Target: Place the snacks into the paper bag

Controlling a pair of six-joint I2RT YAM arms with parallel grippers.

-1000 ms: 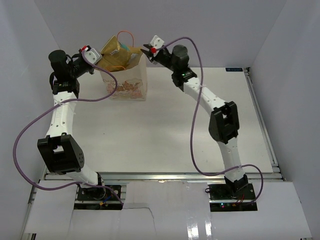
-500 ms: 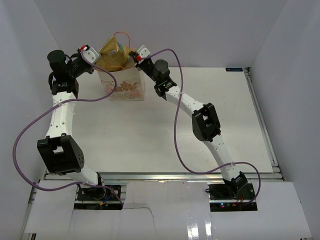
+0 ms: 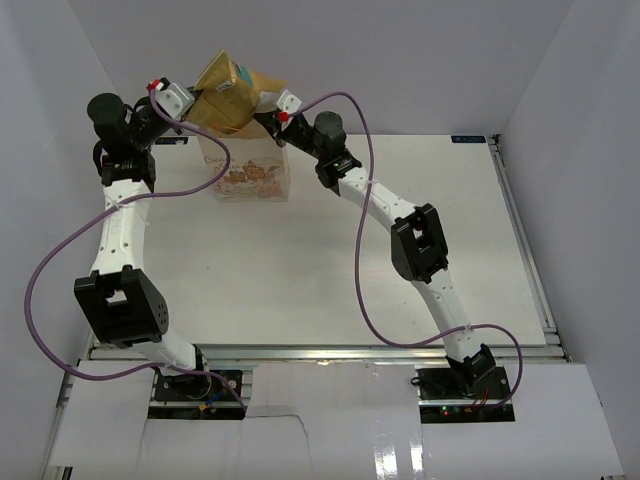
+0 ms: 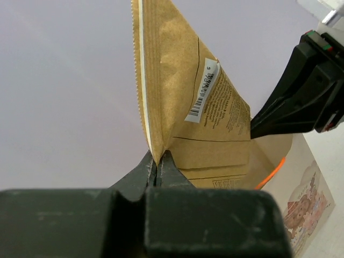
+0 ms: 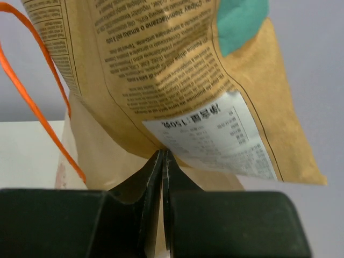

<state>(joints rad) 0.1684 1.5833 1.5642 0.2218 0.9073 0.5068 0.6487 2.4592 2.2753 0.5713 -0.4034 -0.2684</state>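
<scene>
My left fingers (image 4: 144, 169) are pinching the serrated edge of the crinkly tan pouch (image 3: 230, 95) above the cream paper bag (image 3: 255, 178), far left; my right fingers (image 5: 153, 173) are pressing together at its lower edge.

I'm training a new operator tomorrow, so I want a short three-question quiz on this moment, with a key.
1. True or false: the large tan crinkly pouch sits wholly hidden inside the small cream paper gift bag.
2. Of the left claw and the right claw, which is pinching the pouch? A) left only B) right only C) both
3. Fill in: the bag's thin cord handles are ____ in colour.
Key: 1 false; 2 C; 3 orange.
</scene>
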